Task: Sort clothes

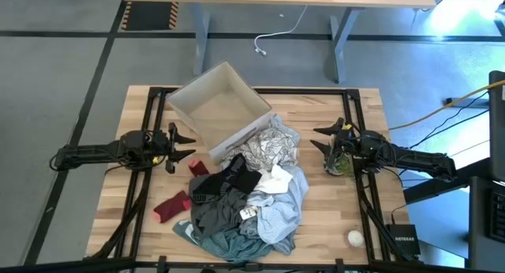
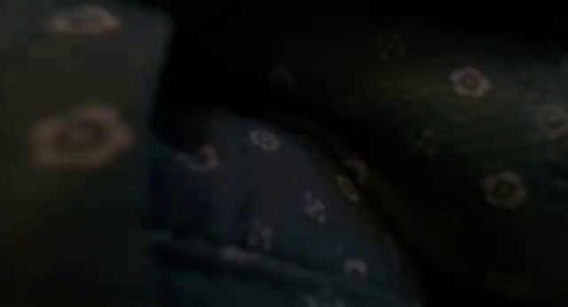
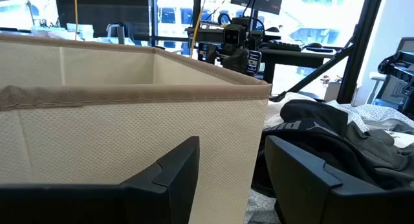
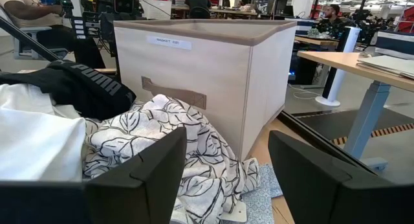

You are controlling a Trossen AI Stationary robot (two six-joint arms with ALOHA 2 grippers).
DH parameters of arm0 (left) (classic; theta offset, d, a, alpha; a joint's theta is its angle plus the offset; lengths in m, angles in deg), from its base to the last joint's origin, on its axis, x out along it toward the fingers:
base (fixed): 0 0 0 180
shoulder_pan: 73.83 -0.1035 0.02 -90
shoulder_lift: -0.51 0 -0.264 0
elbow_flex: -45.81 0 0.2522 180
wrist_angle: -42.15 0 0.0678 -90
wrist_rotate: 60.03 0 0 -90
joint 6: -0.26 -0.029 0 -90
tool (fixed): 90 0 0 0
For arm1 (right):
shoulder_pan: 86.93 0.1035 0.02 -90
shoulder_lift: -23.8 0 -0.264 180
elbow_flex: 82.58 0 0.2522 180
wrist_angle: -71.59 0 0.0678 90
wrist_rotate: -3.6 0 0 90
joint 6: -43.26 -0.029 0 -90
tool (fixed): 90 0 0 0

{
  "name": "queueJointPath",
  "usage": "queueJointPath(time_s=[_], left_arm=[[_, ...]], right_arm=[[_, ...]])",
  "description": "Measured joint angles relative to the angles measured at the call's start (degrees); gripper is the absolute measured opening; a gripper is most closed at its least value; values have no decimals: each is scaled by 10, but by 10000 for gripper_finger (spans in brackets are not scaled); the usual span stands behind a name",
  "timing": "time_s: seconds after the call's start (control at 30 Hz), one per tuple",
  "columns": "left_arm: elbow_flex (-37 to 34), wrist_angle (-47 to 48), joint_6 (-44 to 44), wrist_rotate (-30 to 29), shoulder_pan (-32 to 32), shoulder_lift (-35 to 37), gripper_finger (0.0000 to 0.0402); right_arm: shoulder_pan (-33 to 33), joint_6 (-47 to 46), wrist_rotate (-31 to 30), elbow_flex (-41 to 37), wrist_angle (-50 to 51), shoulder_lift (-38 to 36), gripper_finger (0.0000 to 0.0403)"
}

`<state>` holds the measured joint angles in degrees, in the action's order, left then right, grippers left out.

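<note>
The clothes (image 1: 245,198) lie in a heap on the middle of the wooden table: a black garment (image 3: 336,136), a white patterned one (image 4: 168,140), grey, teal-green and light blue pieces, and small white ones. Dark red socks (image 1: 172,204) lie at the heap's left edge. The heap's far side rests against the beige box (image 1: 221,103). My left gripper (image 1: 188,145) stands open at the table's left, level, pointing at the box and the heap, with nothing between its fingers. My right gripper (image 1: 319,138) stands open at the right, level, facing the heap, also with nothing in it.
The beige box (image 4: 213,68) stands open-topped at the table's far middle, turned at an angle. A small white ball (image 1: 355,238) lies near the front right corner, beside a black device (image 1: 402,238). Patterned cloth (image 2: 293,192) covers the low view. A desk stands beyond the table.
</note>
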<state>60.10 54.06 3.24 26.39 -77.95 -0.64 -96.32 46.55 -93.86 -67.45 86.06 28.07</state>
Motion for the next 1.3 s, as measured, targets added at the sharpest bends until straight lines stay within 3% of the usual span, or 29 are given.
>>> queueJointPath(time_s=[1.13,1.3], left_arm=[[0,0,0,0,0,0,171],[0,2,-71,0,0,0,171]], right_arm=[[0,0,0,0,0,0,237],[0,-1,0,0,0,0,237]])
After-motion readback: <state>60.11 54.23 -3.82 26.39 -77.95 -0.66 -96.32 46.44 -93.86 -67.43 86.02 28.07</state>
